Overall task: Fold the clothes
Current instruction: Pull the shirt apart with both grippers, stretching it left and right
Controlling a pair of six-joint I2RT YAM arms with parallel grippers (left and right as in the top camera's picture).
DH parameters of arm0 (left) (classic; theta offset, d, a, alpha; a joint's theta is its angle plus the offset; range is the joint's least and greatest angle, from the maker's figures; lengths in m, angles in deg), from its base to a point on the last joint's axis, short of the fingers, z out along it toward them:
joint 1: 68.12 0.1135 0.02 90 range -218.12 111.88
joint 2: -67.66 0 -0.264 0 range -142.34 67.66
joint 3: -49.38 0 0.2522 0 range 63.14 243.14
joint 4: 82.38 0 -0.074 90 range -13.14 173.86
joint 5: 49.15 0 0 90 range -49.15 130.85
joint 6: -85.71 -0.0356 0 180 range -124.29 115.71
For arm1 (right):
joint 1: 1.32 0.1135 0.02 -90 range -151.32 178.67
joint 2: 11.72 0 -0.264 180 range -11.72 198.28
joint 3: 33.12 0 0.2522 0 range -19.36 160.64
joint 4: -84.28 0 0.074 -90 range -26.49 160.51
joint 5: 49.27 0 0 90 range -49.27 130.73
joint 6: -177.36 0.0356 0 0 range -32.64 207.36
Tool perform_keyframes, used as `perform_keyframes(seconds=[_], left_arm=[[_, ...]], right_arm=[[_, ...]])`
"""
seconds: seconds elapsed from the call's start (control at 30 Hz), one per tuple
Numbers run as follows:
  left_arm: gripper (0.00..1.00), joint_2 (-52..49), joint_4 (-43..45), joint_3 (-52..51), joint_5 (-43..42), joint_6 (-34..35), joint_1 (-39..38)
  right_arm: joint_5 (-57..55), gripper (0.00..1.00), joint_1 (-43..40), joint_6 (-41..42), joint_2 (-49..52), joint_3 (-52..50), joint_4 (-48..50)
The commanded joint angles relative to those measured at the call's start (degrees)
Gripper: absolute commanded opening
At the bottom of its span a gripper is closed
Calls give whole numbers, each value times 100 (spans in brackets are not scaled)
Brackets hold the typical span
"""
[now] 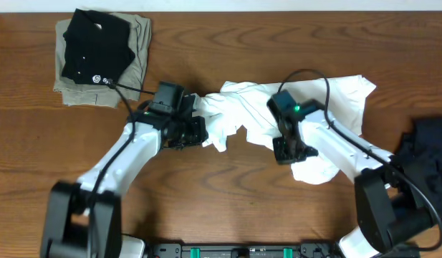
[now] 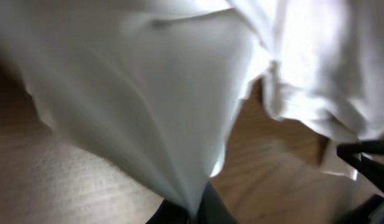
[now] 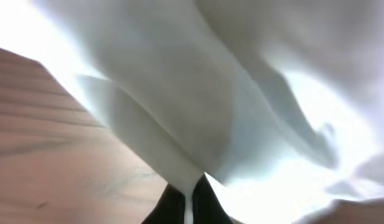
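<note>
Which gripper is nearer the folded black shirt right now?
Left. The left gripper, shut on the white T-shirt at its left end, sits a short way right of the folded black shirt. The right gripper pinches the T-shirt much farther right.

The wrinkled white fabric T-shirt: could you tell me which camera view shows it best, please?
Overhead: it alone shows nearly all of the wrinkled white fabric T-shirt. Both wrist views show only blurred close-up folds.

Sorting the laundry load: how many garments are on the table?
4: white T-shirt at centre, black shirt atop khaki garment far left, dark heap at right edge, possibly hiding more.
</note>
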Motion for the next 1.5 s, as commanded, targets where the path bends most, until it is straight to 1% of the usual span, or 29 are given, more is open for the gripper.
perform_keyframes(seconds=[0.0,0.1,0.2,0.43,0.57,0.67,0.8,0.93,1.03,1.2,1.47], left_arm=[[6,715,-216,26,46,-13,-17],[6,1248,-459,26,92,-11,-17],[6,1742,-721,26,321,-9,-17],[6,2640,-1156,28,671,-7,-17],[6,3014,-1401,28,1467,2,-17],[6,3209,-1585,26,2135,199,-4],[6,3327,-1700,28,2350,208,66],[6,3390,-1714,85,2411,201,118],[6,3456,-1779,282,2409,197,118],[6,3510,-2229,927,2472,-118,118],[6,3547,-3010,1867,2579,-208,118]], right_arm=[[48,1,17,328,-450,601,-315],[46,1,17,466,-837,940,-597],[46,1,15,476,-1274,1145,-748],[17,1,-107,479,-2302,1213,-905],[-118,1,-455,479,-2791,1259,-1032],[-195,1,-916,476,-3060,1517,-1248],[-195,1,-1620,396,-3195,2188,-1672],[-260,1,-1996,149,-3193,2883,-1963],[-280,1,-2048,70,-3193,3296,-2046],[-282,1,-2048,44,-3193,3807,-2162],[-302,1,-2048,48,-3191,4074,-2175]])
